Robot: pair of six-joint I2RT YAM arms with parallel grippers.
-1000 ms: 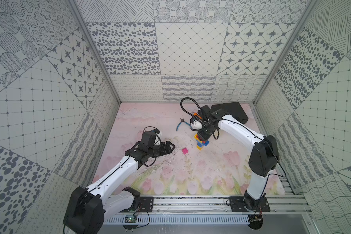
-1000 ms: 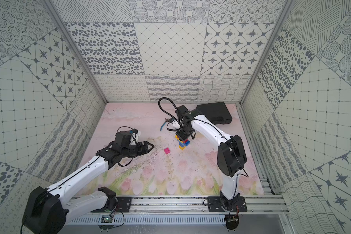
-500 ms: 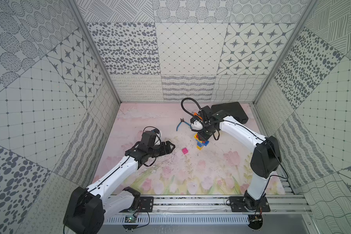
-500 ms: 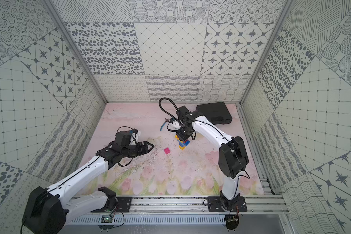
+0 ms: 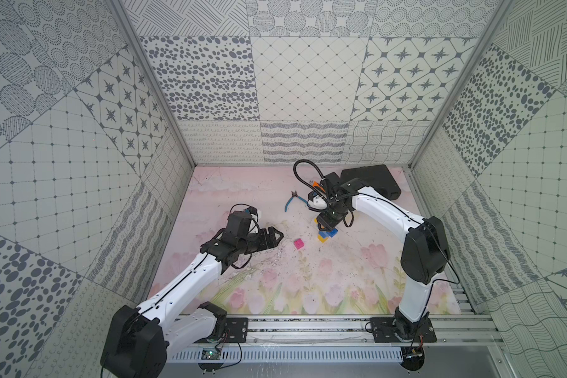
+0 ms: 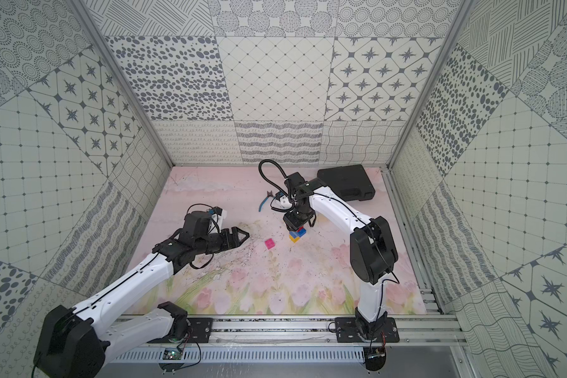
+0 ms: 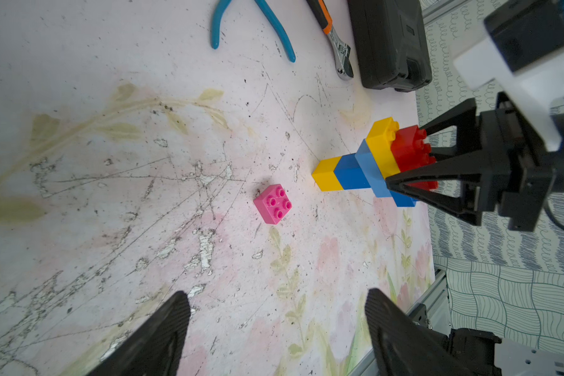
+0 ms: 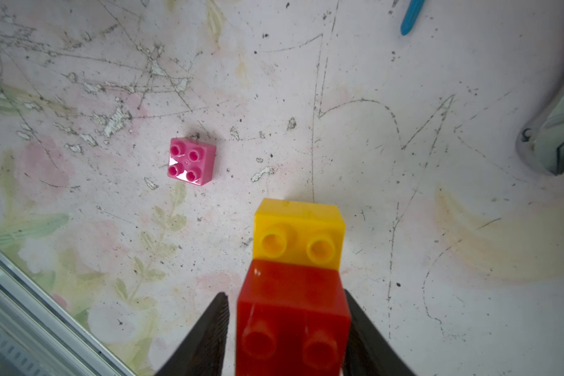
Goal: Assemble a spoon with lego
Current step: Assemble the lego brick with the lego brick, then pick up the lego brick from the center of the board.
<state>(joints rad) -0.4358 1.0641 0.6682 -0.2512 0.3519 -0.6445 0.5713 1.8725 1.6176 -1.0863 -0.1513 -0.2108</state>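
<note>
The spoon (image 7: 368, 166) stands on end on the mat as a stack of yellow, dark blue, light blue and yellow bricks with a red brick (image 8: 293, 319) on top; both top views show it (image 5: 326, 234) (image 6: 298, 235). My right gripper (image 8: 284, 293) reaches down over it, jaws on either side of the red brick, open, with a gap showing at one finger. A loose pink lego brick (image 7: 273, 203) (image 5: 298, 243) lies studs up on the mat, left of the stack. My left gripper (image 7: 277, 296) (image 5: 275, 236) hovers open and empty, left of the pink brick.
Blue-handled pliers (image 7: 251, 26) and an orange-handled wrench (image 7: 331, 35) lie behind the stack. A black case (image 5: 370, 180) sits at the back right corner. The metal rail (image 5: 308, 324) runs along the front edge. Patterned walls close in the mat.
My right gripper's jaws have spread apart around the red brick. The left arm and the pink brick have stayed where they were.
</note>
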